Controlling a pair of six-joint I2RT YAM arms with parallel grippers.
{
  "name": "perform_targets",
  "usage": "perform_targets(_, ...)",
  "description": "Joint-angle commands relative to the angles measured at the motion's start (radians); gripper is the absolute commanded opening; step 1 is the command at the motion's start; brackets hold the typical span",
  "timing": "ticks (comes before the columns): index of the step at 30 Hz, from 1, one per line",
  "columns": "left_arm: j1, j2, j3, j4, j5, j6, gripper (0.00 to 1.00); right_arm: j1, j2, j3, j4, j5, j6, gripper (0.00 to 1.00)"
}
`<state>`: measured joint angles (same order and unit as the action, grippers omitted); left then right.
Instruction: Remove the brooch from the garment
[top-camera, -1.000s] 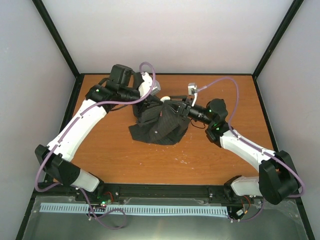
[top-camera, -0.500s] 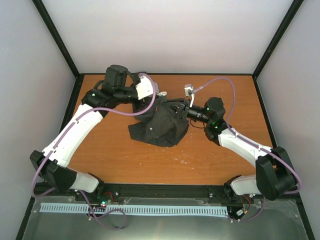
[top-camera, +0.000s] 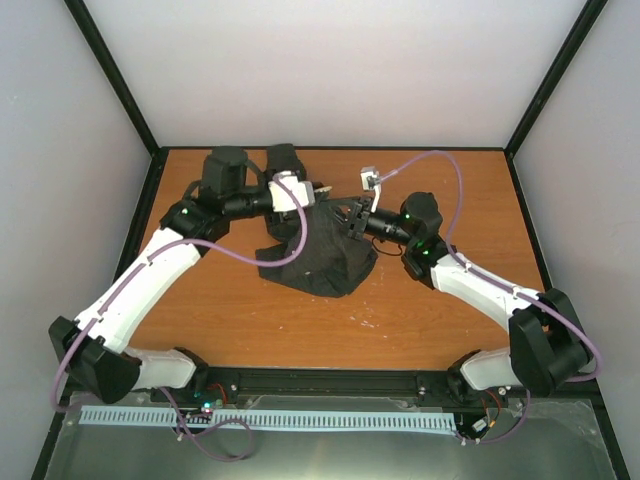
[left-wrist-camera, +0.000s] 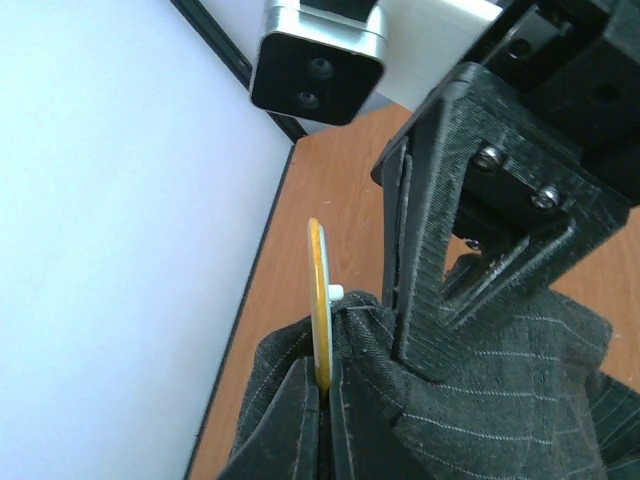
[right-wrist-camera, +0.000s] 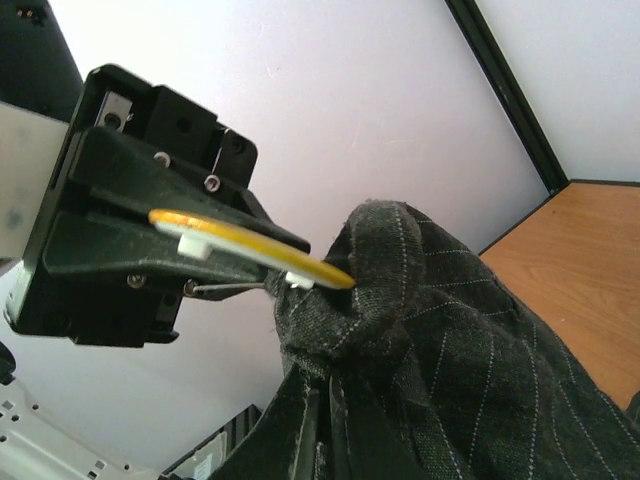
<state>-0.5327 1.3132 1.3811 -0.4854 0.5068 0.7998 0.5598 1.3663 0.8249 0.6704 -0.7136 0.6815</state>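
The brooch (left-wrist-camera: 318, 300) is a thin golden-yellow disc seen edge-on, with small white posts on its back. My left gripper (left-wrist-camera: 324, 378) is shut on its lower edge. In the right wrist view the brooch (right-wrist-camera: 250, 243) juts from the left gripper (right-wrist-camera: 285, 250) and touches a raised fold of the garment (right-wrist-camera: 450, 330), a dark pinstriped cloth. A thin pin runs from the brooch's back into that fold. My right gripper (right-wrist-camera: 318, 385) is shut on the garment just below the fold. From above, both grippers meet over the lifted peak of the garment (top-camera: 315, 255).
The garment rests on a brown wooden table (top-camera: 450, 320) enclosed by pale walls and black corner posts (top-camera: 545, 90). The right wrist's camera (left-wrist-camera: 315, 62) sits close above the left gripper. Both arms reach to the table's far middle.
My right gripper has shut on the garment's fold. Both grippers have barely moved, holding the top of the garment up in a peak.
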Motion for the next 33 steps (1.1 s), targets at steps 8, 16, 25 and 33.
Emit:
perform_targets(8,-0.025,-0.186,-0.320,0.490,-0.177,0.225,0.01,0.041,-0.026,0.008,0.008,0.021,-0.007,0.03)
perform_targets(16,-0.026,-0.164,-0.327,0.554,-0.258,0.180,0.01,0.068,-0.032,0.009,-0.021,0.010,-0.039,0.03)
perform_targets(25,-0.025,-0.173,-0.400,0.659,-0.291,0.258,0.01,0.072,-0.050,-0.001,-0.037,0.019,-0.051,0.03)
perform_targets(33,-0.026,-0.105,-0.155,0.325,-0.231,-0.032,0.01,0.037,-0.084,0.013,-0.090,0.043,-0.082,0.46)
